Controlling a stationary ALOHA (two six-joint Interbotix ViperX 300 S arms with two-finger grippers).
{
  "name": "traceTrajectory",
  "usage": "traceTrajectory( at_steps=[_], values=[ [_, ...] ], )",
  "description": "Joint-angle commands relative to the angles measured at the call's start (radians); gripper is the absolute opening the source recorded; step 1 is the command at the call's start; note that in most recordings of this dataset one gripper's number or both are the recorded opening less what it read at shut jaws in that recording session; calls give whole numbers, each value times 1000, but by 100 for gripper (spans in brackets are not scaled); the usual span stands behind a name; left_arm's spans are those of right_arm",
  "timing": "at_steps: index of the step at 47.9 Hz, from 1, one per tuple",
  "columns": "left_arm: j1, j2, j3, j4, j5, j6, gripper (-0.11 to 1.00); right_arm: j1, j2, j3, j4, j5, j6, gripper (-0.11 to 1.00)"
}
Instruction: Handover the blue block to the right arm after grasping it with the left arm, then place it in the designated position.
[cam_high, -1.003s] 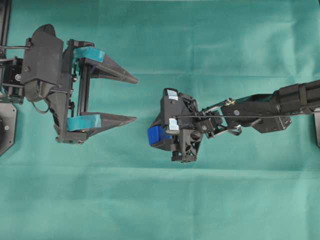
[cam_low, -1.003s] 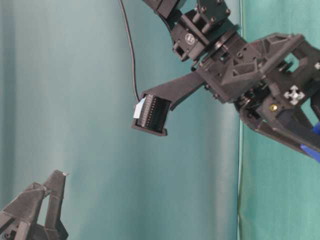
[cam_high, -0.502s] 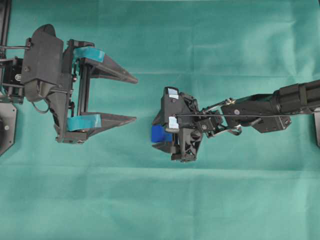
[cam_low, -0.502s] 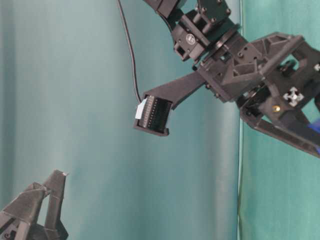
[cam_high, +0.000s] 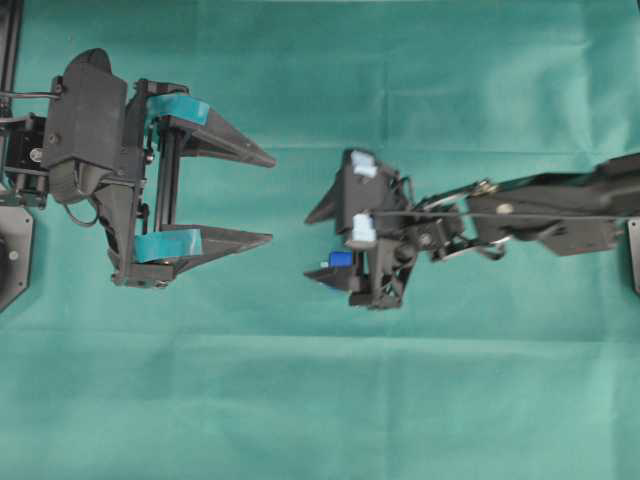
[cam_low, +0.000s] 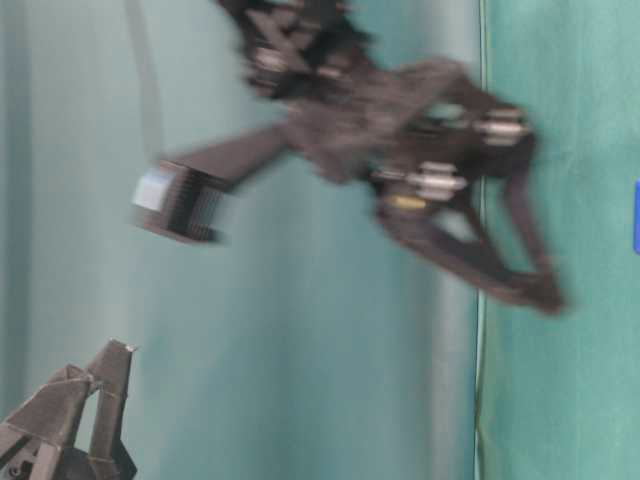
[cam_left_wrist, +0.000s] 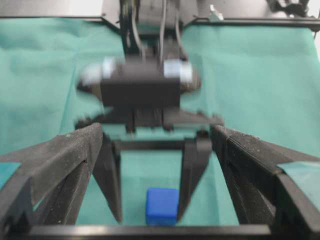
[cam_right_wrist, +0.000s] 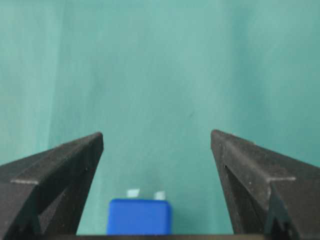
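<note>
Mid-cloth, block: blue block (cam_right_wrist: 139, 216) sits free on the green cloth (cam_high: 320, 400), released a moment ago.
Right gripper (cam_high: 318, 243): fingers spread, lifting clear.
Left gripper (cam_high: 270, 197): spread wide, empty.
Marks: two white marks (cam_right_wrist: 146, 193) behind block; placement appears done.

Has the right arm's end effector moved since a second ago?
Yes. The right end effector has opened and lifted, leaving the blue block on the cloth.

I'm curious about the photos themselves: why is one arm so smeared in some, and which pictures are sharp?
Table-level view: the right arm is streaked by motion blur. Left wrist view: it is blurred too, while the blue block stays fairly crisp. Overhead view: sharp except for the blurred right arm, evenly lit. Right wrist view: only the fingers are sharp, no glare on the green cloth.
</note>
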Motion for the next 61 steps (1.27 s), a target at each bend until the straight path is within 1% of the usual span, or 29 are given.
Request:
traceTrajectory(
  at_steps=[1,7,16,20,26,36,46,61],
  values=[
    [-3,-5,-17,0,-5,2,99,11,-123,-8,-21,63,-2,86],
    [-3,-5,-18,0,-5,2,99,15,-232,-6,-43,130,-2,86],
    [-3,-5,-18,0,-6,2,99,17,-344,-5,-69,173,-5,86],
    [-3,-5,-18,0,-6,2,99,21,-383,-3,-89,179,-5,86],
    [-3,-5,-18,0,-9,0,99,28,-442,3,-104,179,-5,86],
    [-3,-5,-20,0,-11,2,99,34,-517,29,-107,169,-5,86],
    [-3,-5,-20,0,-12,2,99,41,-561,58,-107,140,-2,86],
    [-3,-5,-20,0,-12,2,99,41,-552,61,-107,132,0,86]
  ],
)
